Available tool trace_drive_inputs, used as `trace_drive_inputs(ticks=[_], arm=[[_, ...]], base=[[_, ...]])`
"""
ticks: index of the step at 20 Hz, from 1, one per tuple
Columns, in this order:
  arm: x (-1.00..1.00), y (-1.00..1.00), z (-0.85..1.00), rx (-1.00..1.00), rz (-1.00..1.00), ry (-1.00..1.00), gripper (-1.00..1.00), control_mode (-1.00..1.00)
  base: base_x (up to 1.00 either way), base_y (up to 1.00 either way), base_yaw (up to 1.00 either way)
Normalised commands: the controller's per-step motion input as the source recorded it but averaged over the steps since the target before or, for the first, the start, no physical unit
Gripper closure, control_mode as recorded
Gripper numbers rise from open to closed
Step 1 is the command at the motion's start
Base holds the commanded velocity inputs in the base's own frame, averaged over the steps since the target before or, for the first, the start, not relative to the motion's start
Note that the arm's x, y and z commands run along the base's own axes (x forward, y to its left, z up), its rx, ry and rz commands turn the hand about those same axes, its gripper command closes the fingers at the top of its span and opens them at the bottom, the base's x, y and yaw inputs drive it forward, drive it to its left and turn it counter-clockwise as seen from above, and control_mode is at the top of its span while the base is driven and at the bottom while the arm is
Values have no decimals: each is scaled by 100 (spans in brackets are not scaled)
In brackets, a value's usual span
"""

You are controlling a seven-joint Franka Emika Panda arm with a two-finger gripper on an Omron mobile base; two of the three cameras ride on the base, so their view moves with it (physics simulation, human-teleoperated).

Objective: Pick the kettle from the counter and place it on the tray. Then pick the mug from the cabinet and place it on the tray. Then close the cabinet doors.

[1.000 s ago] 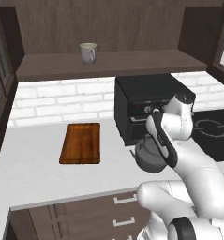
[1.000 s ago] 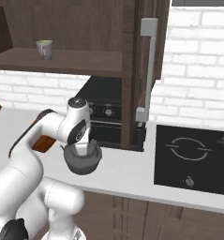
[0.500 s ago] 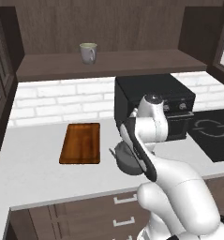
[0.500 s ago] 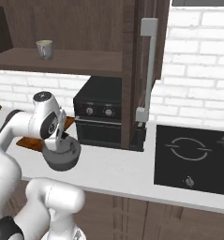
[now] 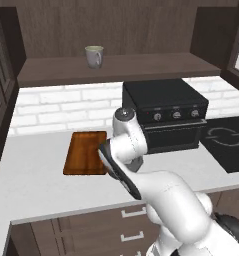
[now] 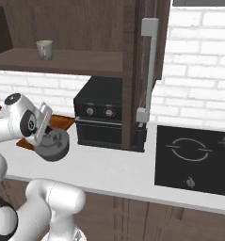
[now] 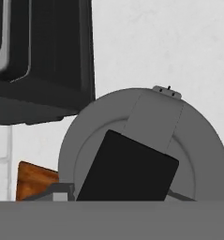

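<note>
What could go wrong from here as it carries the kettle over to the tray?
1. The kettle hangs tilted in the tool above the counter; it could swing or slip before it reaches the tray.
2. It is approaching the tray's near right end; released too soon, it may land half on the edge and tip.
3. The oven stands close to the right, so a wide swing of the arm could knock it.

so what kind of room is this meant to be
A rendered kitchen, by the look of it: a pale counter backed by white brick, a black countertop oven, a hob set into the worktop, and a mug on the wall cabinet's shelf.
</note>
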Motion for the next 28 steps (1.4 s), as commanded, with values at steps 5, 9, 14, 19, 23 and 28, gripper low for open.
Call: trace_drive_inputs(ticks=[5,9,14,19,23,28], arm=[[54,67,12,-7,-11,-7,100,-100],[64,44,11,-5,-4,0,100,-100],[66,34,12,-1,-1,0,100,-100],[56,28,1,-1,0,-1,100,-100],[55,26,-1,0,0,0,100,-100],[50,21,-2,0,0,0,100,-100]], base=[[0,0,0],[0,0,0],[0,0,0],[0,0,0],[0,0,0],[0,0,0]])
